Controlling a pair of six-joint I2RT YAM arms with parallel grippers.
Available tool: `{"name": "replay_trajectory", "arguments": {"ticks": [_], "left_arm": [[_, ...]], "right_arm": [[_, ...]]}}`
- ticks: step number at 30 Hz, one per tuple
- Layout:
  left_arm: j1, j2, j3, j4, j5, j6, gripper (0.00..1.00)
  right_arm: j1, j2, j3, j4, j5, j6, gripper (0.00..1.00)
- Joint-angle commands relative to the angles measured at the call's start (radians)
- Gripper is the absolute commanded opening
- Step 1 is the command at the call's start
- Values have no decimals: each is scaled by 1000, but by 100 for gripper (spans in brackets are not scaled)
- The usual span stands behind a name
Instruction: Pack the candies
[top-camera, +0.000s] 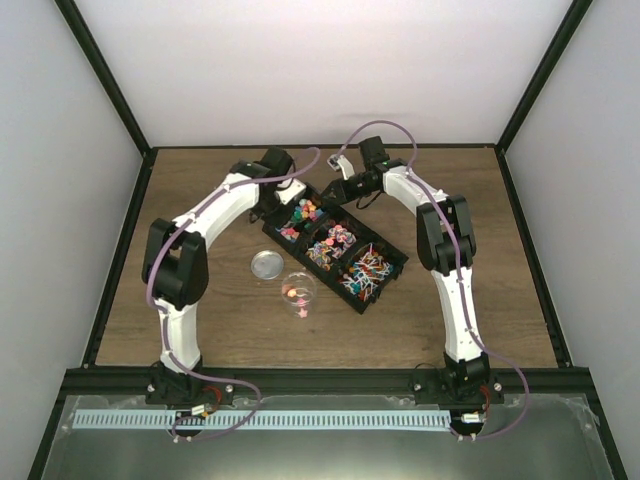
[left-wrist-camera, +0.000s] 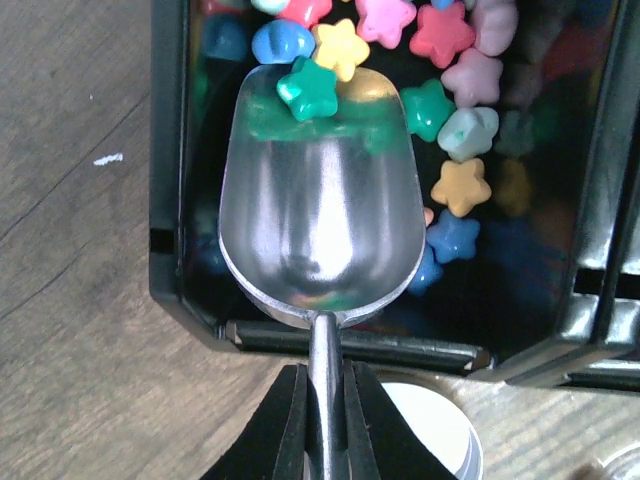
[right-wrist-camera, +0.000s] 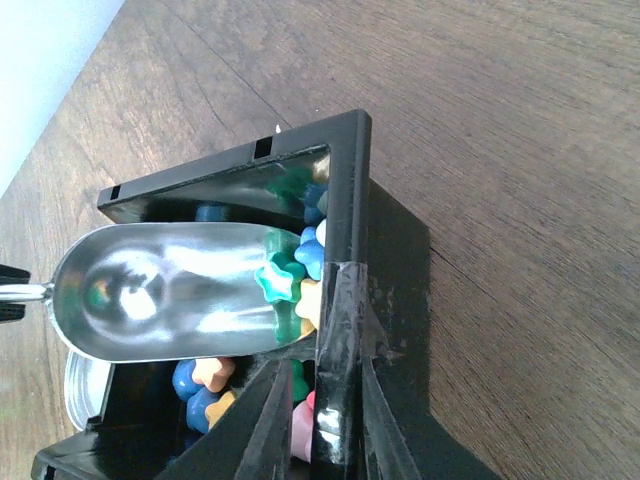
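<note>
I am pushing the scoop (left-wrist-camera: 320, 200) low under the star candies (left-wrist-camera: 462, 185), my left gripper (left-wrist-camera: 322, 385) shut tight on its handle and my right gripper (right-wrist-camera: 325, 400) closing on the tray wall (right-wrist-camera: 345, 180).

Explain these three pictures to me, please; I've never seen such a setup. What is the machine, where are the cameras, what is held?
These are two white robot arms, the left arm and the right arm, bolted at a wooden table's near edge. One picture looks down from above; the others come from a camera on each wrist. On the table sit a black tray of candies, a clear jar and a round lid. The left gripper is shut on a metal scoop's handle. The right gripper straddles the tray's wall; whether it pinches is unclear.
</note>
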Motion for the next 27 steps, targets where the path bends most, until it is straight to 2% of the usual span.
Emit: {"name": "replay_trajectory", "arguments": {"ticks": [1,7,14,22,27], "left_arm": [[-5,-8,-110,94,23,0,4],[-4,0,-172,206,64,-29,4],[-5,-38,-332,415,106,-13,4],[-4,-169,-550,737,168,-12,4],[1,-257,-655,834,181,-23,4]], "right_arm": [[20,22,39,-11,-55,-16,20],[21,21,32,-17,-71,-33,18],[22,16,22,-13,-73,-52,14],[23,14,19,-21,-65,-61,13],[20,13,20,-34,-47,-80,15]]}}
